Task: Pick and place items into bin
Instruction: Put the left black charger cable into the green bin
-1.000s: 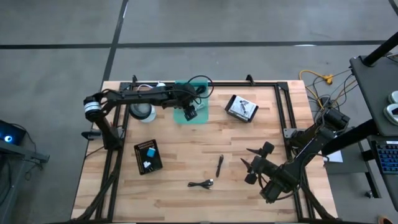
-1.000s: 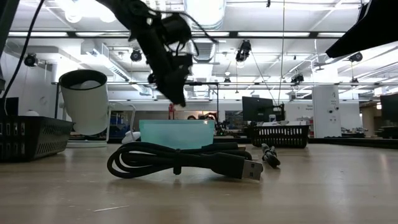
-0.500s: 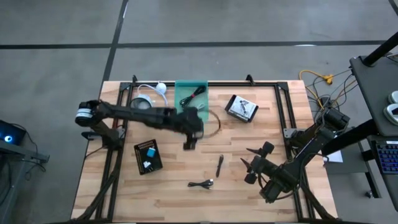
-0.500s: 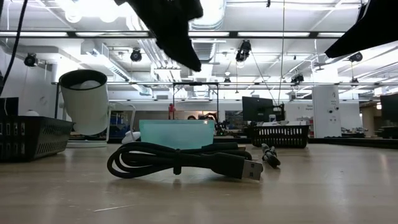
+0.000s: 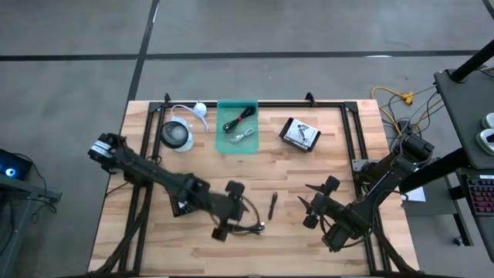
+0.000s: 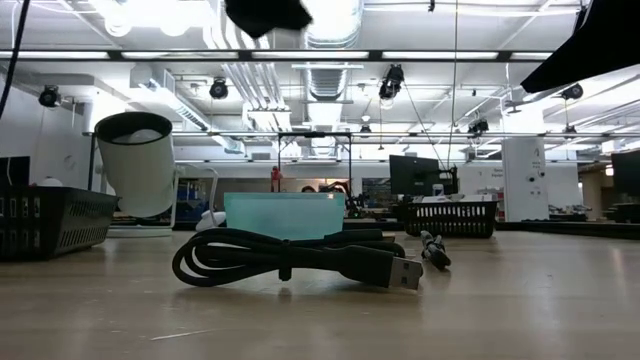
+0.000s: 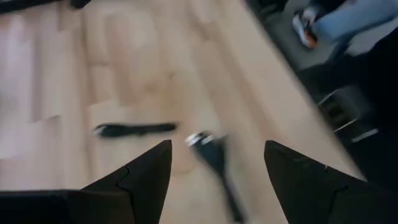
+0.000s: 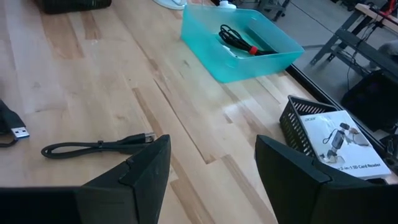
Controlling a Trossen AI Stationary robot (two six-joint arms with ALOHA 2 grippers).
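Note:
A teal bin (image 5: 238, 127) at the table's far side holds a black cable with a red part (image 8: 239, 38) and a silver piece (image 5: 244, 137). A coiled black USB cable (image 5: 251, 226) lies near the front edge, with a thin black stick-like piece (image 5: 272, 205) to its right. My left gripper (image 5: 238, 210) hovers open above the coiled cable, whose plug (image 7: 211, 152) shows between its fingers, untouched. My right gripper (image 5: 309, 205) waits open at the near right, above the table.
A black tray with a white printed card (image 5: 299, 133) stands right of the bin. A second black tray (image 5: 184, 193) lies partly under my left arm. A white cup-shaped thing (image 5: 176, 135) stands left of the bin. Black frame rails (image 5: 351, 139) run along the table's edges.
My left gripper has swung from above the bin toward the table's near edge and now hangs over the coiled cable; in the low view it has left the picture's middle for its top edge. The things on the table have stayed where they were.

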